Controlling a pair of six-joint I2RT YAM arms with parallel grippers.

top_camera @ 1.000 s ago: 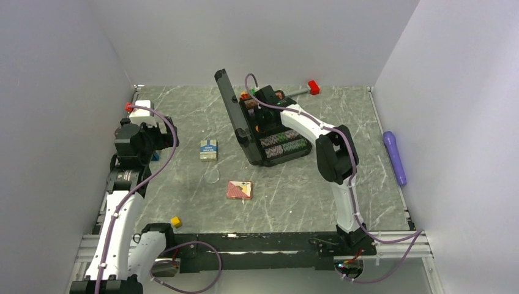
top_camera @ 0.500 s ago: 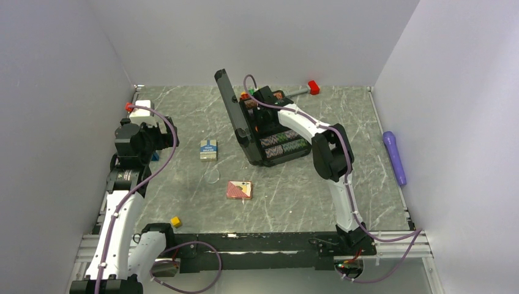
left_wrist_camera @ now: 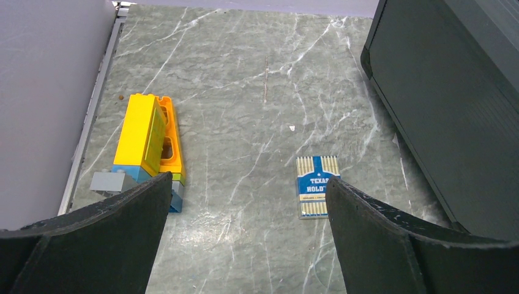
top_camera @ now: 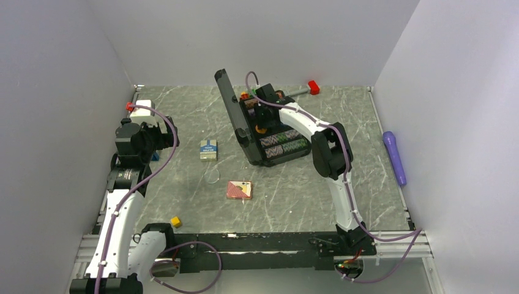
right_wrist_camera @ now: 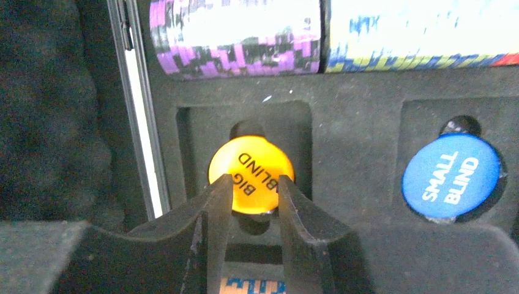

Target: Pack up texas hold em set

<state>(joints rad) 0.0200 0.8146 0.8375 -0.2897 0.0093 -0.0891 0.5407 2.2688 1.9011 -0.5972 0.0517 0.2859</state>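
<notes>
Lowered deeper into the open black plastic briefcase [top_camera: 228, 101], the right gripper [right_wrist_camera: 256, 187], fingers narrowly parted, overlaps the round orange Big Blind marker [right_wrist_camera: 251, 160] in its foam recess beside the round blue marker [right_wrist_camera: 451, 176], while the wide-open left gripper [left_wrist_camera: 248, 184] overlooks the blue-white card deck [left_wrist_camera: 317, 195].

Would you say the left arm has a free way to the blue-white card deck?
Probably yes: the deck lies flat on bare table ahead of the open left claw, with nothing between; the case lid stands off to its side.
</notes>
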